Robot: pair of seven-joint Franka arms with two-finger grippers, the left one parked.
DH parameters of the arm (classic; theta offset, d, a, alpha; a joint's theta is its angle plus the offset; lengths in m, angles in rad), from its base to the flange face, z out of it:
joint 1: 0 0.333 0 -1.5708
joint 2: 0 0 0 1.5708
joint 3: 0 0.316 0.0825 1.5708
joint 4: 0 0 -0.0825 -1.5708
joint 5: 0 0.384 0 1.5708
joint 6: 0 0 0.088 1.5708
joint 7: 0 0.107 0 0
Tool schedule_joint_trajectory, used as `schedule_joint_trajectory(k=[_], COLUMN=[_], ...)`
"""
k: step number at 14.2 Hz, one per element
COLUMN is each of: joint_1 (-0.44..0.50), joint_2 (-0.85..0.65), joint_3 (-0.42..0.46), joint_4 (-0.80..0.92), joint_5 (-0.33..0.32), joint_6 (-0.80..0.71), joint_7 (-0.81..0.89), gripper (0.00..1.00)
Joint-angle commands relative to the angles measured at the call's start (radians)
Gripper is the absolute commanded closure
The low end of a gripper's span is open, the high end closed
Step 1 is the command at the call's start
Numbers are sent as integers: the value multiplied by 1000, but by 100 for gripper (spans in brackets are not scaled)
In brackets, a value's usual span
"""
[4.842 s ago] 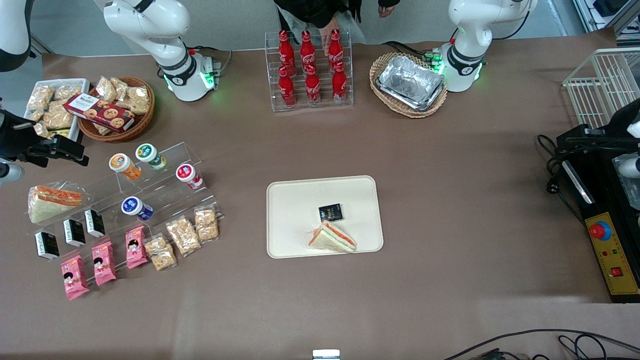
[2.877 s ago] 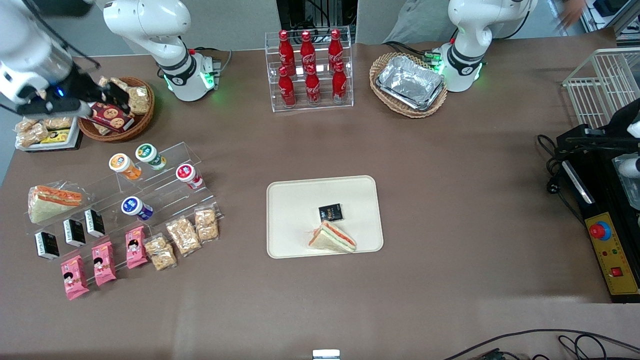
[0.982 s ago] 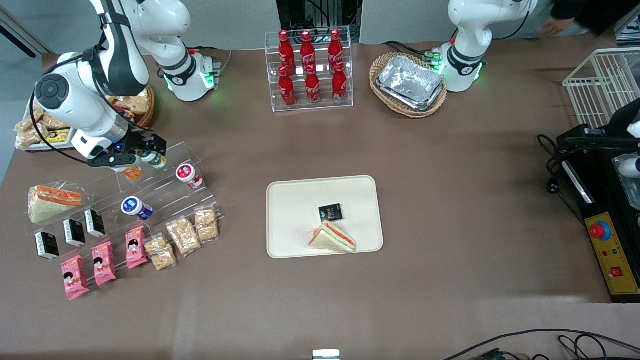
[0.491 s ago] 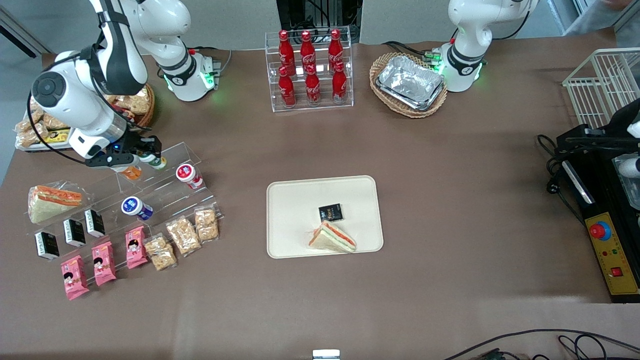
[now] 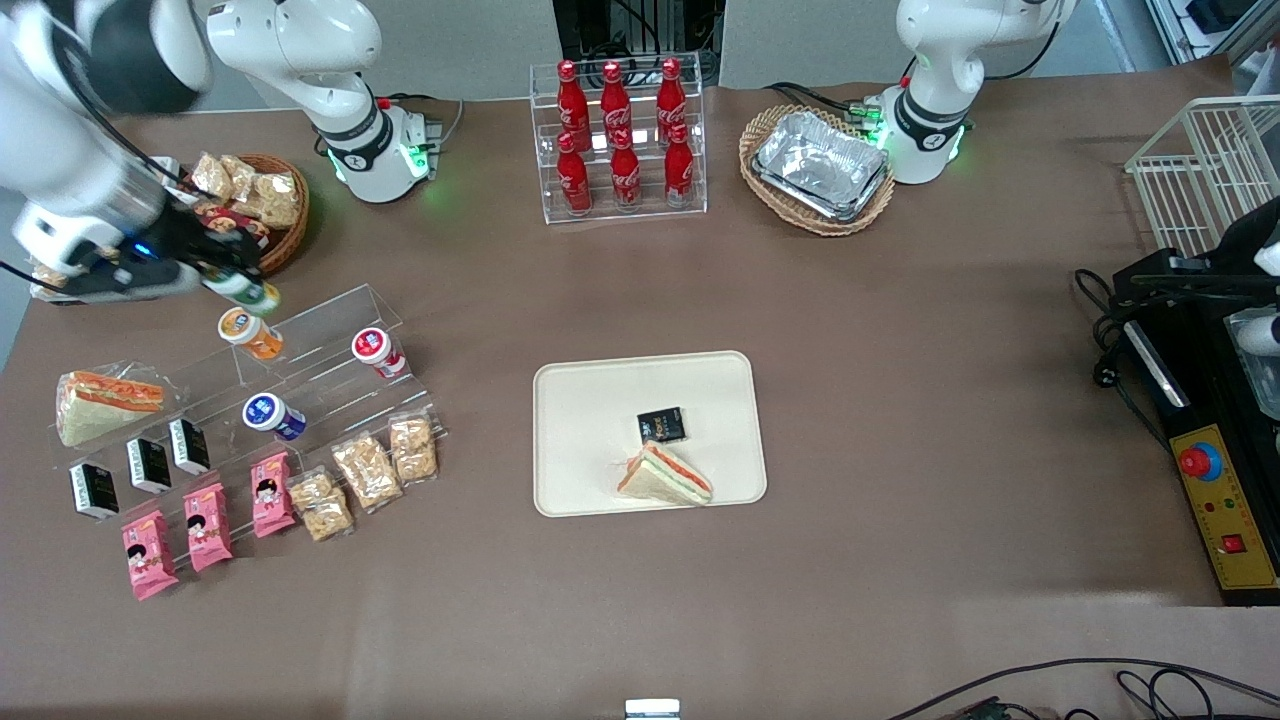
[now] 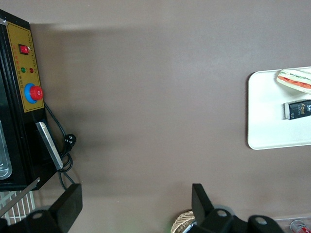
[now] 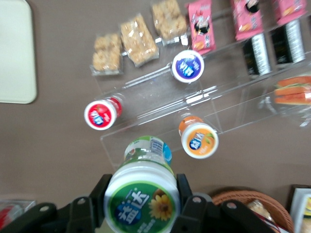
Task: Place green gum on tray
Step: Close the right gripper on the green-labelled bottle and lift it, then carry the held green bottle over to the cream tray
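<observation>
One small white green-lidded gum bottle (image 7: 142, 197) sits clamped in the right gripper (image 5: 235, 283) above the clear stand's top edge; carry it level toward the cream rectangular tray's (image 5: 590, 400) bare corner.

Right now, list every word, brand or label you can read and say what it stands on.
"Face" on the black packet on the tray.
Coca-Cola script on the red bottles in the clear rack, partly legible.
Two Chinese characters on the green gum lid, held in the gripper above the clear stand: 益达 (Yida).
Other gum lids and snack packs: too small.
</observation>
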Motion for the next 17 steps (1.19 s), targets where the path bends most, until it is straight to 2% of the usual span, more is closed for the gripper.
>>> schedule_joint_trajectory(k=[1,4,7,11,13,17], joint_1=[2,5,37,50,50,50], joint_2=[49,98,106,109,153,283], joint_3=[4,13,56,253,368,514], joint_4=[248,394,428,463,500,580], joint_5=[42,90,156,159,161,155], joint_6=[-176,-288,-329,-331,-328,-305], joint_7=[-11,36,157,410,583,831], gripper=[100,100,100,100,100,100])
